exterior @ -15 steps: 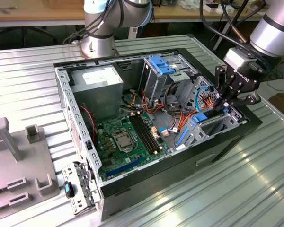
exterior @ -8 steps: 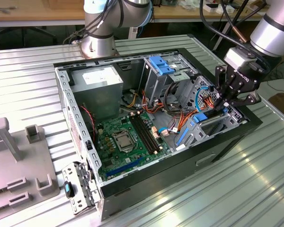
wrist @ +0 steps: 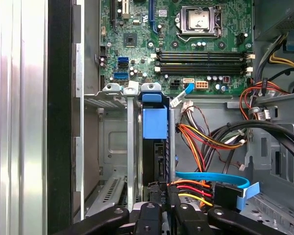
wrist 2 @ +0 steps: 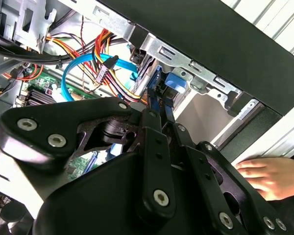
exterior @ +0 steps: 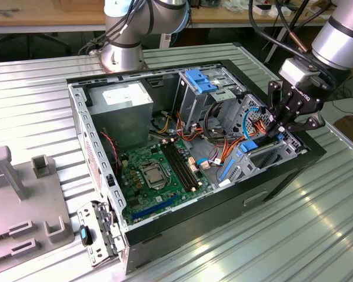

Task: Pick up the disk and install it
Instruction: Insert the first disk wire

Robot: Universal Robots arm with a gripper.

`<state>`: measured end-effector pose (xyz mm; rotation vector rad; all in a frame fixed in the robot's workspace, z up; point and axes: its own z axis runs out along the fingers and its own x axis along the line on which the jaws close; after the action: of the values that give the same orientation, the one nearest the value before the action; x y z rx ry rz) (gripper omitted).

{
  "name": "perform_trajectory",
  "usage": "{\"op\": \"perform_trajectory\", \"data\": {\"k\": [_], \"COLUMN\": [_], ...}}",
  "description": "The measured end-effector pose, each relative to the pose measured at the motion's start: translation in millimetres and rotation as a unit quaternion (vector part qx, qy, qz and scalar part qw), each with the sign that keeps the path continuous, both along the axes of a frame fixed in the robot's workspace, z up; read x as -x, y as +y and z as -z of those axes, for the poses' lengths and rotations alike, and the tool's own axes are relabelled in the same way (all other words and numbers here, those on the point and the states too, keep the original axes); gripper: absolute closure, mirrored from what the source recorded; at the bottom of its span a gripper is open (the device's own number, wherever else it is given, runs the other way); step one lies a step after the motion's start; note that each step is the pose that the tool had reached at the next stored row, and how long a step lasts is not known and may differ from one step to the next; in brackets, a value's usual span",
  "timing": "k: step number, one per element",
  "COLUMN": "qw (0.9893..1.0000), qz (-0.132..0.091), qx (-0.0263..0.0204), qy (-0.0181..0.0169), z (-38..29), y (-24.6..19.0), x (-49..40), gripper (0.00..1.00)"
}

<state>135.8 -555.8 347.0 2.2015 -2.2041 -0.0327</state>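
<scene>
The gripper (exterior: 280, 130) is down inside the open computer case (exterior: 165, 232), at the drive bay (exterior: 270, 154) on the exterior view's right — this is the install step, not the pickup. The disk (wrist: 155, 142) stands on edge in the bay's slot, its blue carrier tab showing in the first wrist view, metal bay rails just beside it on either flank. The jaws are pressed together on the disk's near end, pinching it; in the second wrist view the dark fingers (wrist 2: 154, 117) meet around the blue-edged drive. A blue data cable (wrist: 213, 177) and a bundle of orange and yellow wires (wrist: 201, 137) run close alongside — snag risk there, I'd say. A person's hand (wrist 2: 264, 177) rests near the case's outer wall. Judging from this, the drive looks partly seated; finishing calls for a straight push along the rails, held square.
</scene>
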Motion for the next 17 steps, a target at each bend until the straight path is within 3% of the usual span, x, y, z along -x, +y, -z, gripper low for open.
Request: {"op": "perform_trajectory", "data": {"k": [5, 17], "qw": [1.0, 1.0], "qz": [-0.001, -0.007], "qx": [-0.0051, -0.0066], "qy": [0.0, 0.0], "z": [0.0, 0.0], "y": [-1.0, -1.9], "x": [0.0, 0.0], "gripper": [0.83, 0.83]}}
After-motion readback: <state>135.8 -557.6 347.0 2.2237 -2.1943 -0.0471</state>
